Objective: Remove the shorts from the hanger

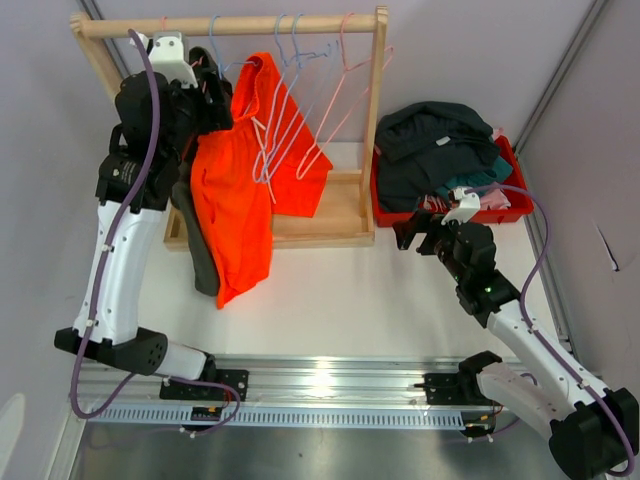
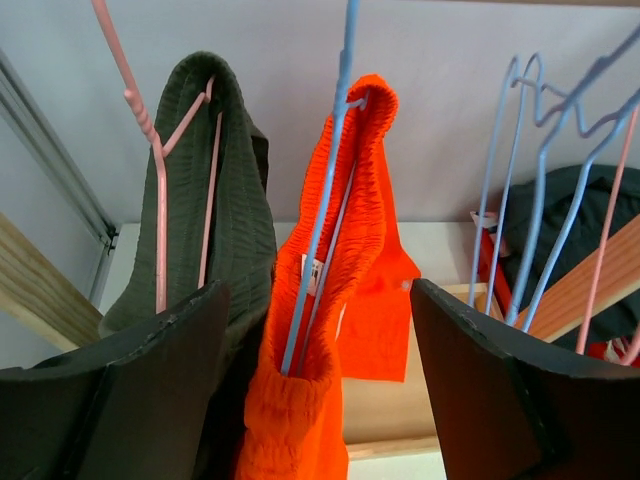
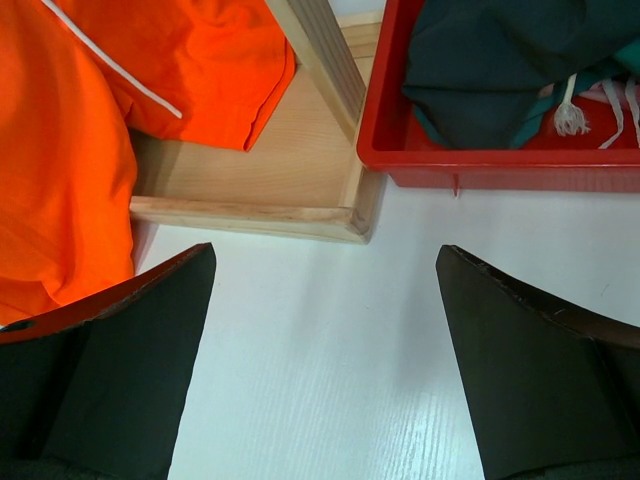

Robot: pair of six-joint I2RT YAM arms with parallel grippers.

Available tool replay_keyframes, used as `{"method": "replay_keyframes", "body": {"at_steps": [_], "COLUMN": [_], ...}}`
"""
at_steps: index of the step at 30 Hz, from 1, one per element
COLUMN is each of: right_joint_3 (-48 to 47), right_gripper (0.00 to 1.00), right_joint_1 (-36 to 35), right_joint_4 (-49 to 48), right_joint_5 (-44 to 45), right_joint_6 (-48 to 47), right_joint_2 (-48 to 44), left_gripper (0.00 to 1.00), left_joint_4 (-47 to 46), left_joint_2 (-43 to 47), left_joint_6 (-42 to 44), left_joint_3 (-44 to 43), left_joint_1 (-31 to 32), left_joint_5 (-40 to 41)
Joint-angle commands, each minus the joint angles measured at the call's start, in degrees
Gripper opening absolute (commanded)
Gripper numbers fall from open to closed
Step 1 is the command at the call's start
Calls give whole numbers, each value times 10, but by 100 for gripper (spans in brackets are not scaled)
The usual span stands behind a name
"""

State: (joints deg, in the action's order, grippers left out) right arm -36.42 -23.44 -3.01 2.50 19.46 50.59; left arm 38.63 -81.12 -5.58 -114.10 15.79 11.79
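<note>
The orange shorts [image 1: 245,190] hang on a blue hanger [image 2: 325,200] from the rail of the wooden rack [image 1: 230,25] at the far left of the desk [image 1: 340,290]. The olive-green shorts [image 2: 225,200] hang just left of them on a pink hanger [image 2: 160,200]. A dark navy pair [image 1: 435,140] and others lie heaped in the red bin [image 1: 515,170] on the right.

The left hand [image 2: 318,300] is spread, its fingers either side of the orange cloth and pinching nothing. The right hand [image 3: 325,255] is also spread, empty, well above the desk near the bin's corner.

The shorts look light, soft and limp, so they will likely sag and drape once freed. The gathered elastic waistband, looped over the hanger's shoulder, looks like the thickest and firmest hold. The thin hanger will probably swing or ride up with any pull, so drawing the band sideways off the shoulder seems safer than tugging down.
</note>
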Motion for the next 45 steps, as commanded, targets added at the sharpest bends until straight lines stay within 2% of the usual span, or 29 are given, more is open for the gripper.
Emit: {"method": "replay_keyframes", "body": {"at_steps": [1, 9, 13, 14, 15, 17, 18, 20, 22, 26, 29, 30, 32, 35, 39, 45], "right_joint_3": [4, 7, 14, 15, 19, 21, 22, 23, 23, 24, 25, 25, 25, 25, 24, 21], "right_gripper": [99, 99, 99, 99, 100, 99, 99, 99, 99, 99, 99, 99, 99, 99, 99, 99], "right_joint_1": [-3, -2, -3, -2, -2, -3, -2, -2, -2, -2, -3, -3, -4, -7, -10, -11], "right_joint_4": [-4, -13, -16, -17, -19, -20, -20, -20, -20, -20, -23, -24, -25, -23, -14, -2], "right_joint_5": [13, 13, 15, 15, 15, 16, 17, 16, 19, 18, 15, 15, 13, 15, 21, 22], "right_joint_6": [-7, -7, -5, -5, -6, -3, -3, -2, -3, -2, 0, 3, 5, 8, 4, 1], "right_joint_2": [-9, 2, 1, 1, 2, 2, 2, 2, 0, -2, -2, -2, -4, -10, -22, -33], "left_gripper": [80, 77, 71, 65, 44, 31, 20, 13, 1, 0, 0, 0, 0, 0, 0, 0], "left_joint_4": [-31, -34, -37, -37, -38, -37, -33, -26, -22, -15, 10, 21, 42, 60, 59, 34], "left_joint_2": [-2, -33, -47, -50, -56, -63, -71, -78, -84, -86, -106, -116, -145, -159, -139, -67], "left_joint_6": [-4, -11, -13, -13, -13, -14, -14, -14, -13, -14, -14, -14, -14, -19, -19, -13], "left_joint_3": [-1, 5, 6, 3, 1, -13, -17, -33, -44, -59, -104, -161, -219, -274, -271, -199], "left_joint_1": [-19, -41, -46, -48, -49, -50, -50, -51, -51, -51, -51, -51, -51, -51, -51, -50], "left_joint_5": [-33, -60, -67, -67, -68, -66, -62, -57, -58, -74, -86, -89, -99, -113, -135, -164]}}
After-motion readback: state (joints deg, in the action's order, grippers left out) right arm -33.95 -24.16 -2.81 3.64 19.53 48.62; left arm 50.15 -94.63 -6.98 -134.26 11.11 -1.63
